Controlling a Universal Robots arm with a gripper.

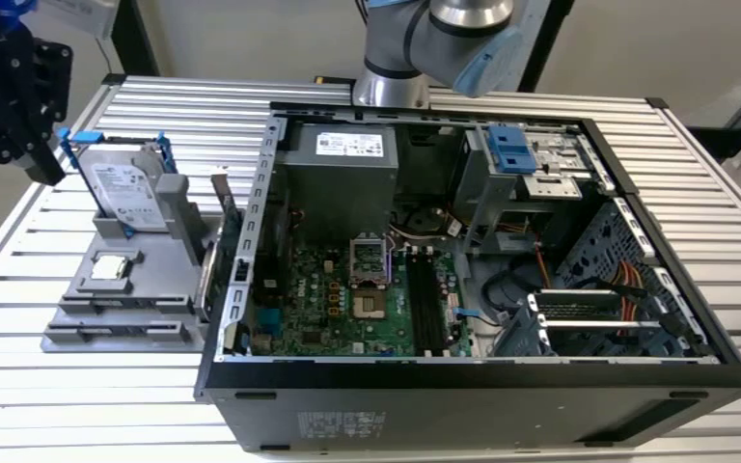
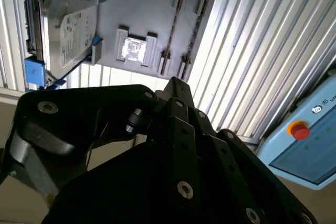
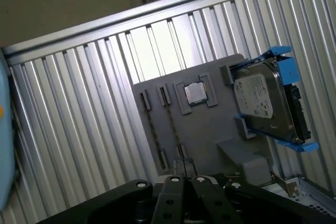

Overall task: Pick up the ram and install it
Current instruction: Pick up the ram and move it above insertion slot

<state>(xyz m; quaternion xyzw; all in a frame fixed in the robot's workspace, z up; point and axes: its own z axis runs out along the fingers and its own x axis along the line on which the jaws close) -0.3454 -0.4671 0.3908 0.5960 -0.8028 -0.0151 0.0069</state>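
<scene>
The gripper (image 1: pixel 43 169) is positioned at upper left of the exterior view, fingers closed, empty; the ram (image 2: pixel 174 24) is seated upright in the gray holder (image 1: pixel 100 323).

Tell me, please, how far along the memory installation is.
Nothing looks done yet: the black memory slots in the computer look empty. In hand: the pincer hangs above the grey holder, where the thin memory sticks sit on edge. Left: lifting a stick and seating it.
</scene>
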